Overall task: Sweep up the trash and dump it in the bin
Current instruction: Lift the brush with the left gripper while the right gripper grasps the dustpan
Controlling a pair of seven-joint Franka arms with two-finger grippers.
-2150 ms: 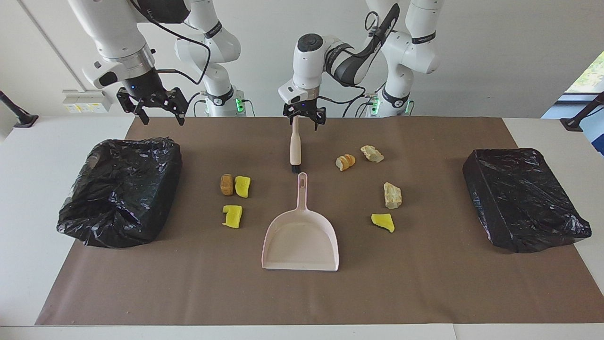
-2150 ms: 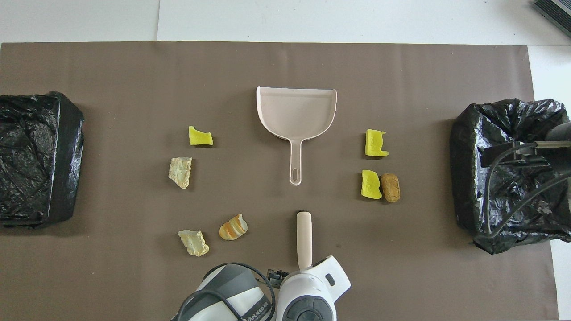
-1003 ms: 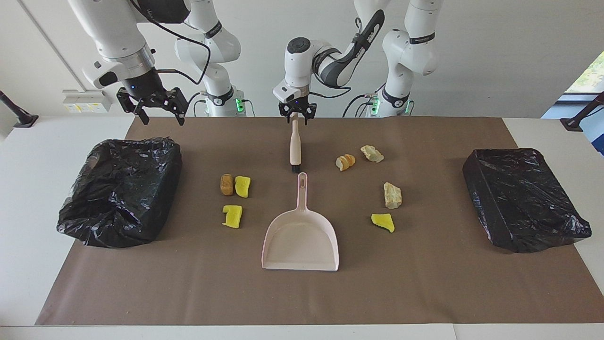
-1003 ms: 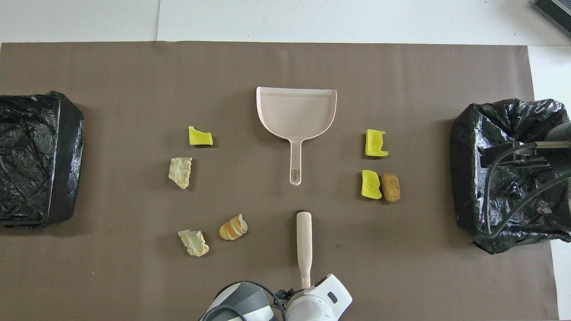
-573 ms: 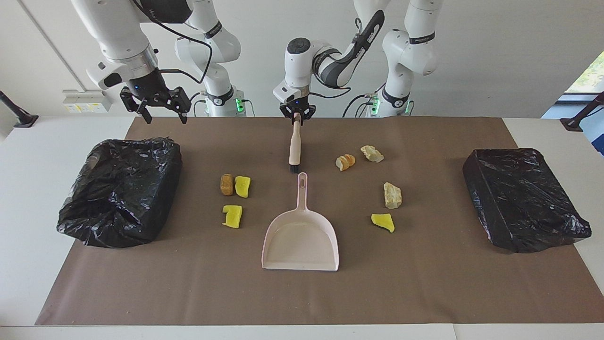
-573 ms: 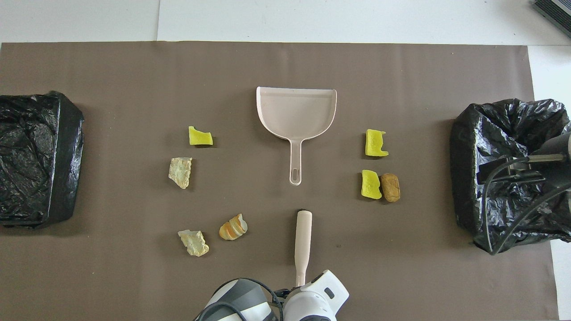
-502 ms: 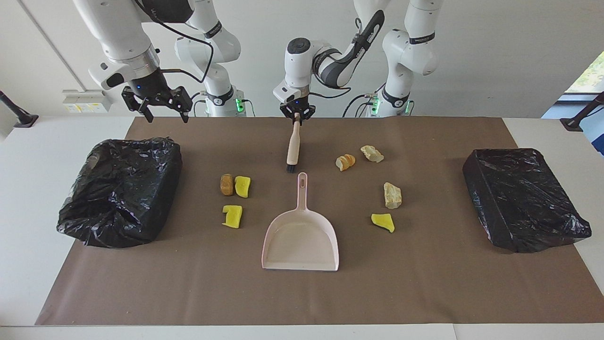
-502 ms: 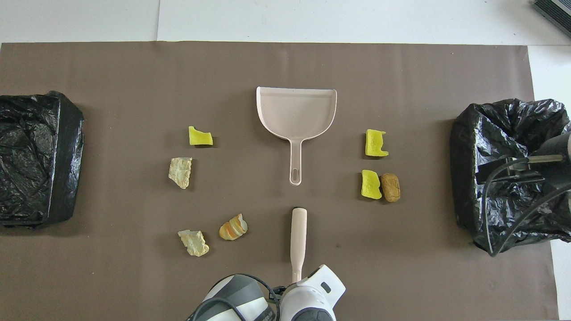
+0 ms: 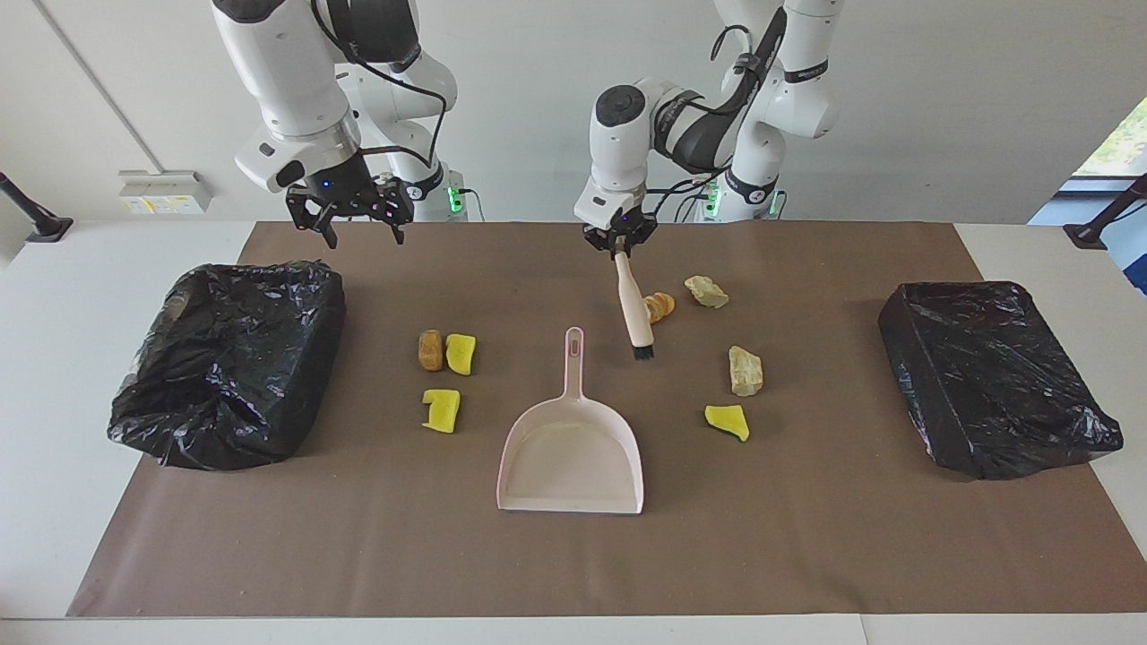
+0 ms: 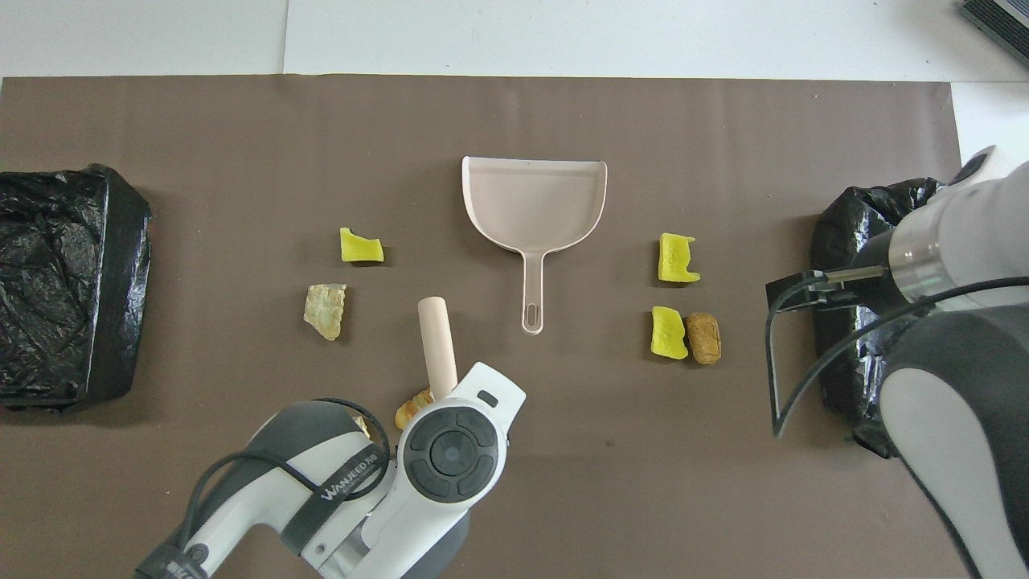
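Left hand (image 9: 619, 246) is clamped on the thin top end of the brush (image 9: 634, 310), which hangs off the worktop, bristles down and tilted toward the dustpan (image 9: 572, 457). It's over the mat on the left arm's end, right by the bread chunk (image 9: 660, 307). Right hand (image 9: 356, 215) has its fingers apart with nothing in them and hangs over the mat beside the near corner of the bin (image 9: 231, 358) at its end of the worktop; that arm is moving in toward the dustpan.

Trash is all loose on the mat, nothing in the pan yet. On the left arm's end: the bread chunk, a pale stone (image 9: 706, 291) beside it, another stone (image 9: 745, 370) and a yellow sponge bit (image 9: 727, 421) farther out. On the right arm's end: a brown lump (image 9: 431, 349) touching a sponge bit (image 9: 461, 353), plus another sponge bit (image 9: 441, 409) farther out.

My take on doing this step well: drop the bristles to the mat on the outside of a piece, so the stroke pushes it toward the pan. One snag is that the pan's mouth faces away from the robots and the trash sits beside its handle, so I'd guess the other hand needs to hold or turn it. Short low strokes, since those sponge bits look light and could skip away. Gripped that high, the brush might also swivel if pushed hard.
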